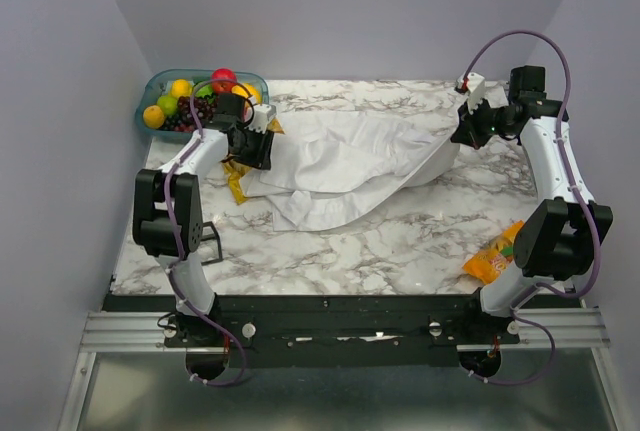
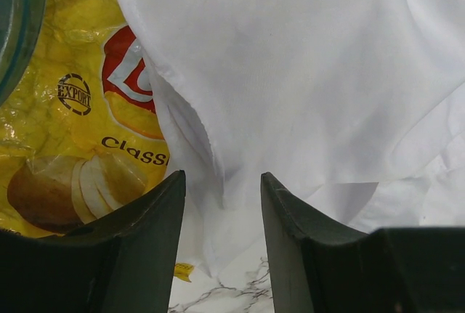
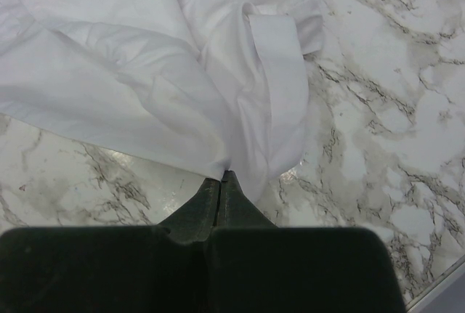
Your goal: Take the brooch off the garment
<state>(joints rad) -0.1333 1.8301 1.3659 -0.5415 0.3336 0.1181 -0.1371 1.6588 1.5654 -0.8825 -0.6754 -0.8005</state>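
The garment [image 1: 350, 156] lies crumpled on the marble table [image 1: 400, 241], and one side of it is drawn out in a long, taut fold. The brooch cannot be made out in any view.

The right claw [image 3: 220, 176] is at the end of that fold, at the garment's right edge. Its jaws are pressed together with a pinch of white cloth caught at the tips, and the gathered fabric rises from the table toward the grip.

The left claw [image 2: 221, 182] is at the garment's opposite, left edge. Its jaws stand apart and hold nothing. A seamed edge of the cloth shows in the gap between them, but the wrist view does not show whether either finger touches it.

A yellow chip bag [image 2: 80, 110] lies just beside the garment's left edge, with part of it tucked under the cloth. A teal fruit bowl [image 1: 157, 80] sits past the garment's far left corner. An orange snack packet [image 1: 494, 254] lies well apart from the garment, off its near right side by the right arm's base.
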